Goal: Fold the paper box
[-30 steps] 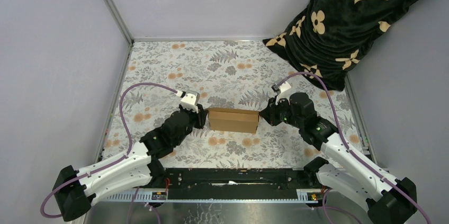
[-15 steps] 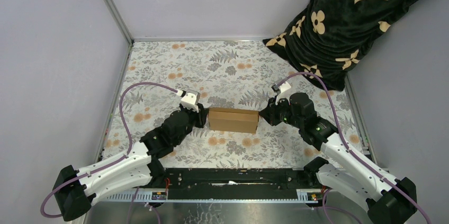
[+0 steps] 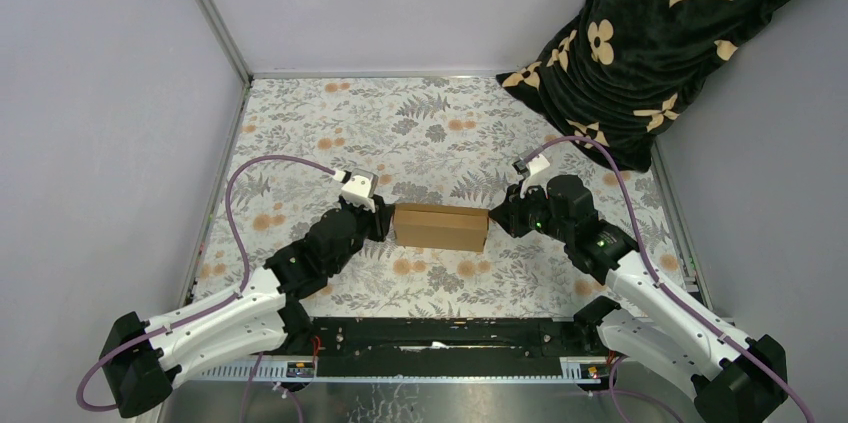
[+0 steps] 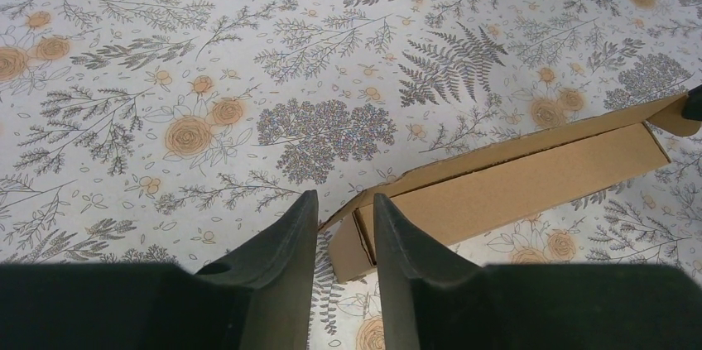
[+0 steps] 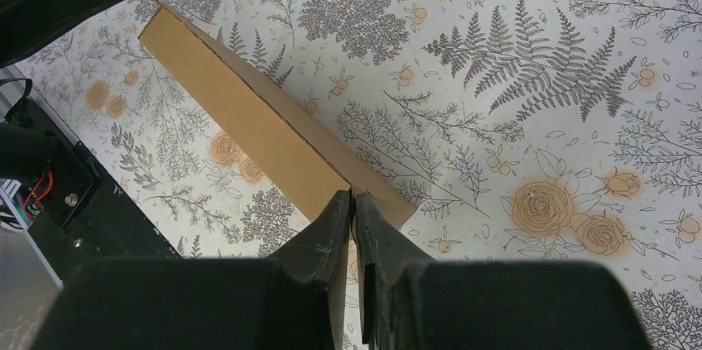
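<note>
The paper box (image 3: 441,226) is a small flat brown cardboard box held up above the floral cloth between my two grippers. My left gripper (image 3: 386,223) is at its left end, jaws a little apart, with the box's end flap (image 4: 352,242) standing between the fingers. In the left wrist view the box (image 4: 530,180) runs off to the right. My right gripper (image 3: 494,222) is at the box's right end, shut on a thin cardboard flap of the box (image 5: 248,122); the fingertips (image 5: 341,211) pinch its edge.
A black blanket with beige flower shapes (image 3: 660,33) hangs over the back right corner. Grey walls close in the left, back and right sides. The black base rail (image 3: 430,338) runs along the near edge. The floral cloth (image 3: 400,123) covers the table.
</note>
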{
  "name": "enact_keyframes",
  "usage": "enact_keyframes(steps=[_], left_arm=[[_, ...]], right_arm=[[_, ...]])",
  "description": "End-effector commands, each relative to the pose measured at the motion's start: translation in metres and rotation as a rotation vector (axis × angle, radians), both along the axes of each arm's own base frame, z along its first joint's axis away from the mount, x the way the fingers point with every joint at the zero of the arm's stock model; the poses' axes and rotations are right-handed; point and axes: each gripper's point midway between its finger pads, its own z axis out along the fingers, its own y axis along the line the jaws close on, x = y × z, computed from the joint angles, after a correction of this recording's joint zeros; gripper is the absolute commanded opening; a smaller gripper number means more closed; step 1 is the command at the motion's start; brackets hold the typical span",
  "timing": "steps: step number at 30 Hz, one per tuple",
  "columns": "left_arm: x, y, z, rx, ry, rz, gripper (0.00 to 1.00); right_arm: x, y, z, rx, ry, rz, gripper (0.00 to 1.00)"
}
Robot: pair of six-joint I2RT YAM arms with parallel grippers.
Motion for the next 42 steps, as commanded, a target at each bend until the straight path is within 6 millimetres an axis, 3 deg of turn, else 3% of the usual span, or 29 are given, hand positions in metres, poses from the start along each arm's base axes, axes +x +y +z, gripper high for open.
enact_keyframes(steps=[1, 6, 13, 31, 38, 42], left_arm=[[0.006, -0.001, 0.021, -0.042, -0.052, 0.025, 0.38], [0.005, 0.001, 0.02, -0.042, -0.046, 0.029, 0.42], [0.004, 0.003, 0.018, -0.043, -0.037, 0.042, 0.37], [0.001, 0.002, 0.008, -0.039, -0.007, 0.031, 0.38], [-0.001, 0.002, 0.004, -0.042, 0.011, 0.031, 0.43], [-0.001, 0.003, 0.004, -0.045, 0.01, 0.035, 0.37]], right_arm=[[0.005, 0.004, 0.011, 0.015, -0.048, 0.004, 0.13], [0.005, 0.004, 0.011, 0.014, -0.049, 0.004, 0.13], [0.005, 0.005, 0.01, 0.012, -0.046, 0.005, 0.13], [0.005, 0.005, 0.009, 0.012, -0.044, 0.006, 0.13], [0.005, 0.005, 0.009, 0.012, -0.044, 0.007, 0.13], [0.004, 0.004, 0.009, 0.012, -0.044, 0.007, 0.13]])
